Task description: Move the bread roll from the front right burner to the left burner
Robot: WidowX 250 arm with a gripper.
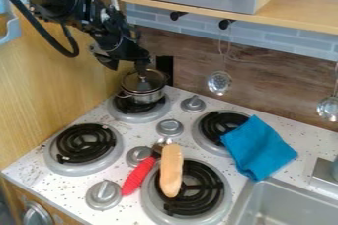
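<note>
White speckled stovetop (72, 184), wood-look backsplash (264, 86) behind. Small metal pot (142, 97) sits on the rear left burner (135, 119), upper left of the frame, glass lid (157, 82) on top. My gripper (133, 67) hangs right over the lid's knob, at or just above it; contact unclear. Can't tell whether it's spread, pressed together or pinching the knob.

Main risk, my judgement: an off-centre grip on that small knob, so the lid swings or slips and drops back crooked. A sideways nudge from me could also skid the pot on its coil or tip it, since it looks small and light. Tight corner too: the left wall (39, 91) and backsplash are near, so a wide sweep might scrape. Lifting high, I could bump the shelf (300, 14) above, or the metal ladle (219, 82) hanging to the pot's right.

Further out, lower centre: a bread roll (172, 169) lies across the front right burner (224, 204), red-handled utensil (139, 174) beside it. Low pass there might roll the bread or drag the utensil. Blue cloth (259, 146), right of centre, partly covers the rear right burner (206, 137); it could snag, or slide toward the sink (284, 204).
</note>
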